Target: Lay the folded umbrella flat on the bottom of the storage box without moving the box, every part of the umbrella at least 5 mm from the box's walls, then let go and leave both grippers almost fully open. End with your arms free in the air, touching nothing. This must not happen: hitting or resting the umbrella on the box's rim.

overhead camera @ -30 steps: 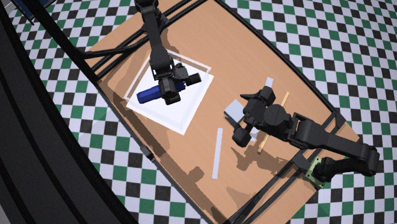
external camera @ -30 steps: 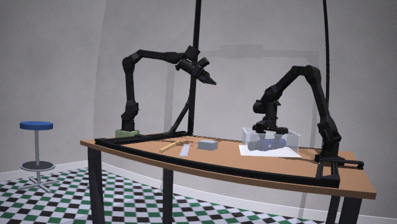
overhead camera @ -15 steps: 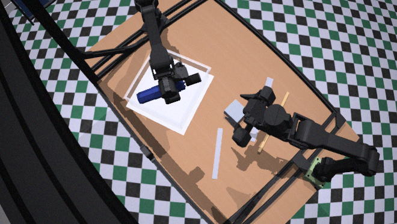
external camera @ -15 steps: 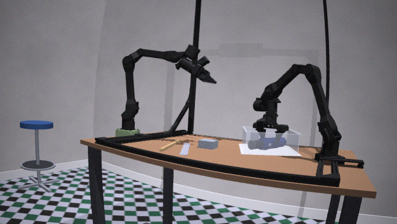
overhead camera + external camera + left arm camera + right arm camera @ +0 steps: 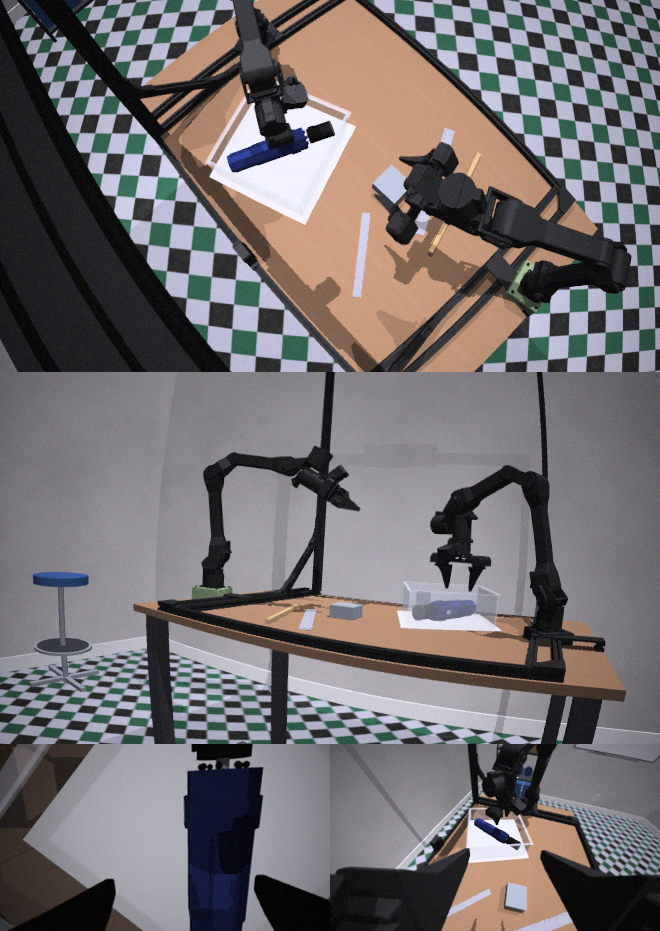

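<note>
The folded umbrella (image 5: 267,150), dark blue with a black handle (image 5: 320,131), lies flat on the white bottom of the clear-walled storage box (image 5: 285,165). It also shows in the exterior view (image 5: 444,610), the left wrist view (image 5: 221,848) and the right wrist view (image 5: 494,832). My left gripper (image 5: 459,574) is open and hangs above the box rim, directly over the umbrella, apart from it; its fingertips show on either side in the left wrist view (image 5: 179,903). My right gripper (image 5: 350,503) is open and empty, high in the air, far from the box.
A grey block (image 5: 390,184), a white strip (image 5: 361,255), a second short white strip (image 5: 446,136) and a wooden stick (image 5: 282,613) lie on the table under the right arm. A black frame rail (image 5: 360,652) runs along the table edges.
</note>
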Available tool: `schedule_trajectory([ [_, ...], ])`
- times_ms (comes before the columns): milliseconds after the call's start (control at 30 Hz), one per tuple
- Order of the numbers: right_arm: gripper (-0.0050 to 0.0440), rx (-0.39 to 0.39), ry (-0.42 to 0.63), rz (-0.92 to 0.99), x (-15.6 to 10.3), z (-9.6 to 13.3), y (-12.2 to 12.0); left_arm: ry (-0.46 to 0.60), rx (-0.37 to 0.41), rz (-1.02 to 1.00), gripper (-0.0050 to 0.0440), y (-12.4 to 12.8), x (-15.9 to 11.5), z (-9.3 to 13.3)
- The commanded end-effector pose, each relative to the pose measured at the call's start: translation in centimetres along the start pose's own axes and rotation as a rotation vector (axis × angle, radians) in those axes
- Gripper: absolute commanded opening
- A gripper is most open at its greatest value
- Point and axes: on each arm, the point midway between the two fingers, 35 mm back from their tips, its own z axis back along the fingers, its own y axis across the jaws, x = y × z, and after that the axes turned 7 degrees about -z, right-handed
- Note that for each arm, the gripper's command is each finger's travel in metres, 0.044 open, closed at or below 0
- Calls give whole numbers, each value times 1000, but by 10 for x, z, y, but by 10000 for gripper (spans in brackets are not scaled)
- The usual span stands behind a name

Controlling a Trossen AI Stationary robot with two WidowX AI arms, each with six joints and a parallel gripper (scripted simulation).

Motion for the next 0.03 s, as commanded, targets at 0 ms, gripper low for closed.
schedule_trajectory([
  [0, 400, 3, 1, 1, 0, 0, 0, -1, -3, 0, 400, 45, -2, 14],
])
